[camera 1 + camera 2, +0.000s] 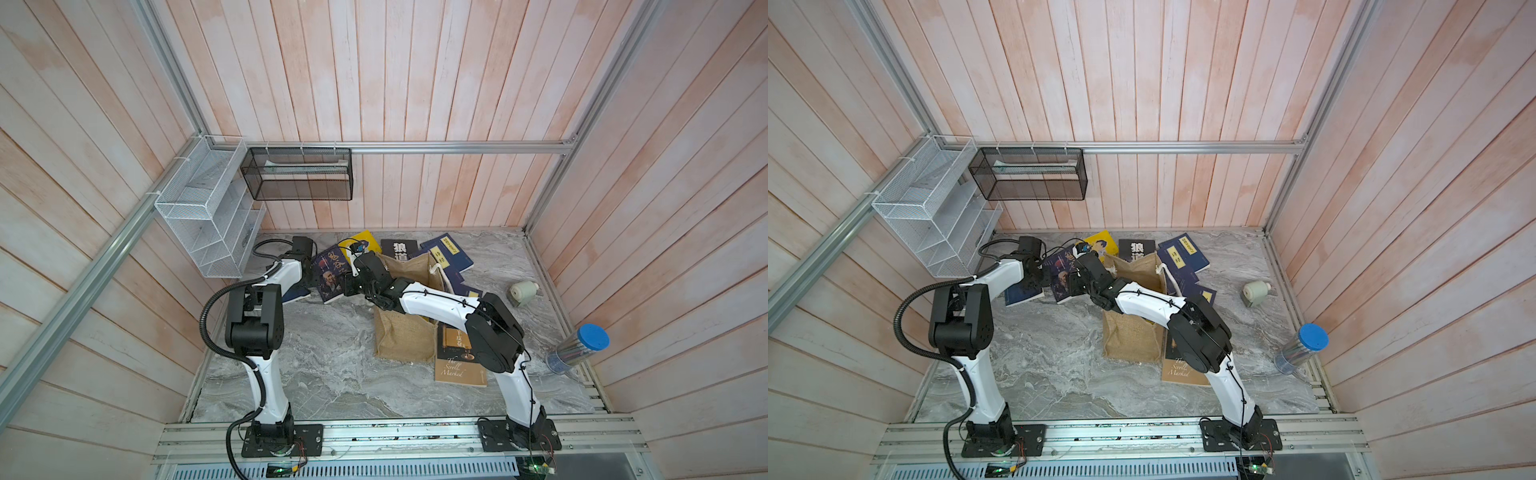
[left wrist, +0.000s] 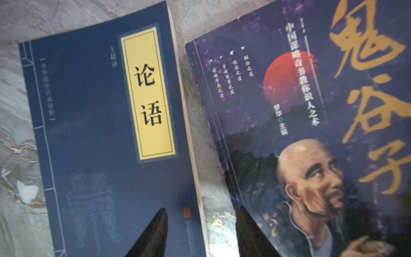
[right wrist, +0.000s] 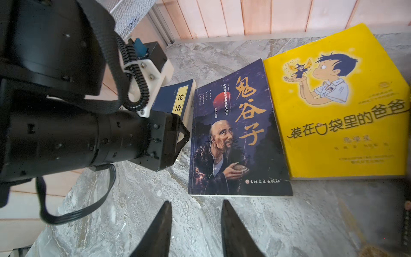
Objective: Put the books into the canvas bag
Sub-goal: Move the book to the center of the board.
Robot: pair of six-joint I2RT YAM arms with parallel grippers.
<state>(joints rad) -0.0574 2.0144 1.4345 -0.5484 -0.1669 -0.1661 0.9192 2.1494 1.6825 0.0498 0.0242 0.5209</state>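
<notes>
Left jaws first: we see them roughly half open and empty. In the left wrist view one fingertip (image 2: 155, 233) hangs over the navy book's cover, just inside its right long edge. The other hangs over the spine edge of the purple book (image 2: 311, 133), so the pair straddles the thin wedge of bare desk (image 2: 209, 160) between them. We honestly can't tell if either tip touches a cover.

Right jaws stand part open too, with a smaller gap and nothing in them. They sit over bare desk just short of the purple book's bottom edge, so that edge is free. Its far long edge isn't, because the yellow cartoon book (image 3: 338, 106) butts right against it.

The canvas bag (image 1: 405, 336) stands upright mid-desk, mouth open, just beside the purple book, with the right arm (image 1: 436, 301) reaching across its top. A black book (image 1: 399, 248) and a pile of navy books (image 1: 446, 253) crowd in behind the bag. A brown-and-black book (image 1: 459, 368) lies just beside it under the right elbow. We've got plenty of open desk in front of the bag, toward the arm bases.
</notes>
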